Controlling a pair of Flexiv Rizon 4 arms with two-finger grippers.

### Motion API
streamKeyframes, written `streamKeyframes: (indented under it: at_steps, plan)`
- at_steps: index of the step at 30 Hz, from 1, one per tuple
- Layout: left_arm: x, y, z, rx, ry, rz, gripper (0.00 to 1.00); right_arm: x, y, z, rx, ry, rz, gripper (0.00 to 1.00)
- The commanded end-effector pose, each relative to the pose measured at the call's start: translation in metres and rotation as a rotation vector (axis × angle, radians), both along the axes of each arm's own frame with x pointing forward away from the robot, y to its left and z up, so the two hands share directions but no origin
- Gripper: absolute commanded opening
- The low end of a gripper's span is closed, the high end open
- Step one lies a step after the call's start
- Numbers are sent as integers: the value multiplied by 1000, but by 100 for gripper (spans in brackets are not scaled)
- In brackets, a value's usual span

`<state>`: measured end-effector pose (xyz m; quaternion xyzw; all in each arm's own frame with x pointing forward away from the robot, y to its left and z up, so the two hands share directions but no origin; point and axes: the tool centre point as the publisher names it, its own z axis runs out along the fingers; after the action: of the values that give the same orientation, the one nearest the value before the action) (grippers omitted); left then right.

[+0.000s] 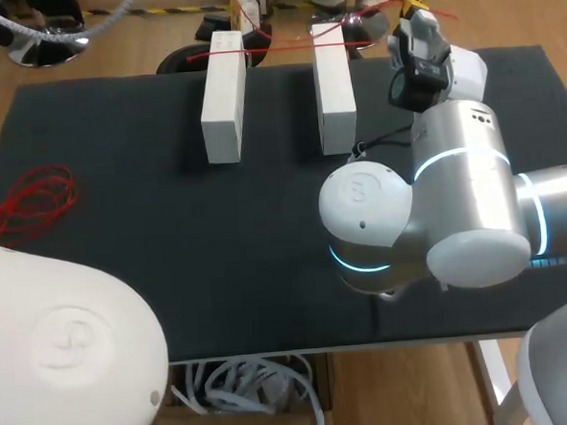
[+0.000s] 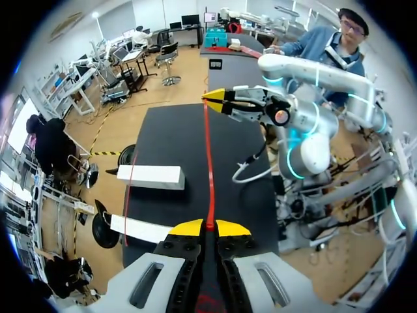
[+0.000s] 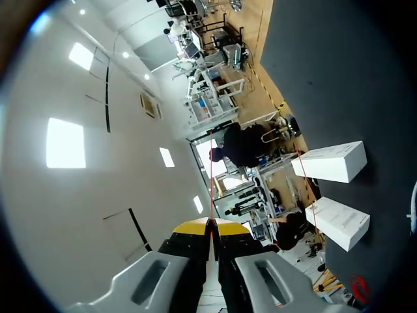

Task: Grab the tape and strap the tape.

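Two blocks [image 1: 223, 96] lie on a dark table [image 1: 171, 258], seemingly under tape [image 2: 210, 163].

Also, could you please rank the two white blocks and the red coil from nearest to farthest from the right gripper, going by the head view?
1. Right white block, just beside the right gripper.
2. Left white block, further left.
3. Red coil, near the table's left edge.

A robotics laboratory is indicated: a white left arm [image 1: 61, 351] and a right arm [image 1: 456, 202] ringed with cyan light are stationed at a black-covered worktop [image 1: 124, 280], where two plain white blocks [image 1: 224, 96] are laid out under a stretched red tape [image 2: 209, 163].
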<state>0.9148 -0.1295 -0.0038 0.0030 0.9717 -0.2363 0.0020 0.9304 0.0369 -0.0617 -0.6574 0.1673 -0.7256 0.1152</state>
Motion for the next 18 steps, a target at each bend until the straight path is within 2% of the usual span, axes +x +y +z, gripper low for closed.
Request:
streamKeyframes:
  at_steps: [1,10,18]
  plan:
    - [-12,-3,-2,-11,-20,0,0,0,-1,3,-2,8,1,0]
    - [-21,-6,-2,2,-19,-74,0,0,-1,3,-2,8,1,0]
    - [-21,-6,-2,2,-19,-74,0,0,-1,3,-2,8,1,0]
